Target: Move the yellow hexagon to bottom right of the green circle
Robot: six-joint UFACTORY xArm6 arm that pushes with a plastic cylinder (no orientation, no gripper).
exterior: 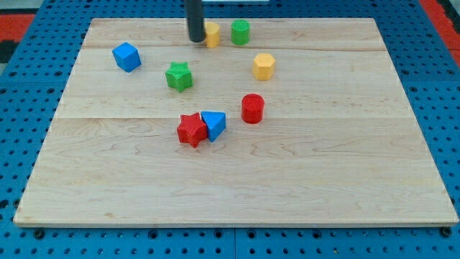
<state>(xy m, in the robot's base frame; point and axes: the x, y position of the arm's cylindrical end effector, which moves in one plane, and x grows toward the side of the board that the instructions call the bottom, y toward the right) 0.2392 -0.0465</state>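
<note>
The yellow hexagon (264, 66) lies on the wooden board (237, 180), to the lower right of the green circle (241, 32) near the view's top. My tip (195, 39) stands at the view's top, touching the left side of a second yellow block (213, 34), which lies just left of the green circle. The tip is well to the upper left of the yellow hexagon.
A blue cube (126, 57) lies at the upper left. A green star (178, 76) lies below my tip. A red cylinder (252, 108) stands mid-board. A red star (192, 130) and a blue triangle (213, 124) touch each other near the centre.
</note>
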